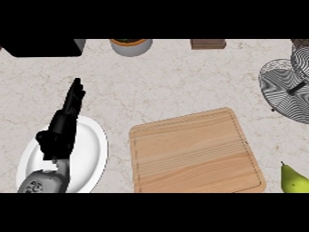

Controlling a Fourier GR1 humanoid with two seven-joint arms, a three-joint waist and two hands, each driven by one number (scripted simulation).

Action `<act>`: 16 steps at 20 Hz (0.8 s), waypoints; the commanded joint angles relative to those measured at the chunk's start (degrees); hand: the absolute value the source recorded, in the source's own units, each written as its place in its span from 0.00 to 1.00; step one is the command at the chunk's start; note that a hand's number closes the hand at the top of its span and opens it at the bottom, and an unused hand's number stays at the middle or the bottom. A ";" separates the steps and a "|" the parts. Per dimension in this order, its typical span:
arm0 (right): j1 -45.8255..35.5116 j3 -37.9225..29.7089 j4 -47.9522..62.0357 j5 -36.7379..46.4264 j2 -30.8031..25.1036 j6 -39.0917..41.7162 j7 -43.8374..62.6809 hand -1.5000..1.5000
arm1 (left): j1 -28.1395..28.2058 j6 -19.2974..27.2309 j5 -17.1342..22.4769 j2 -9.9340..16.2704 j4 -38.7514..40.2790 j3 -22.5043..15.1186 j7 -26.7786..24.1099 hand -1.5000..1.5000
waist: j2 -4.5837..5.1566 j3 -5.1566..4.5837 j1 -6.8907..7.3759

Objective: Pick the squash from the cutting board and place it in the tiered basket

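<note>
At the far left, a grey forearm (pixel 44 181) comes up from the lower edge and crosses a white plate (pixel 89 154) that lies on the pale marbled worktop (pixel 183 77). On its end sits the left robot hand (pixel 61 131), black, seen side-on, with its fingers (pixel 74 95) stretched straight toward the back of the worktop past the plate's far rim; they are open and hold nothing, and the thumb juts out to the left, low on the hand. Behind it, in the back left corner, stands a dark boxy object (pixel 40 47), and a little to the right of that a grey pot with an orange rim (pixel 131 46), cut off by the upper edge. In the middle lies the wooden cutting board (pixel 193 154), slightly turned, with a groove running round its border; its top is bare. Behind it, at the back edge, is a small brown block (pixel 207 43). At the lower right, just beside the board's near right corner and apart from it, lies a yellow-green pear-shaped squash (pixel 295 180) on the worktop, its narrow end pointing back. Above it, at the right edge, stands the wire tiered basket (pixel 297 90), its round trays overlapping. The right robot hand does not show.
</note>
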 commanded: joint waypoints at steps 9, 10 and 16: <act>-6.23 -6.67 12.03 18.50 13.47 3.47 3.06 1.00 | -2.07 -1.10 -1.10 -1.03 -1.24 -0.55 2.06 0.50 | 0.71 0.03 3.36; -9.02 -5.70 10.83 21.70 15.97 3.02 5.76 1.00 | -3.23 -0.81 -1.43 -2.79 2.66 -1.34 -0.16 0.50 | 1.00 0.00 4.03; -17.92 -5.02 18.72 32.36 24.64 5.74 6.27 1.00 | -6.01 -0.64 -2.29 -3.13 3.47 -0.58 1.60 0.50 | 0.86 0.01 3.44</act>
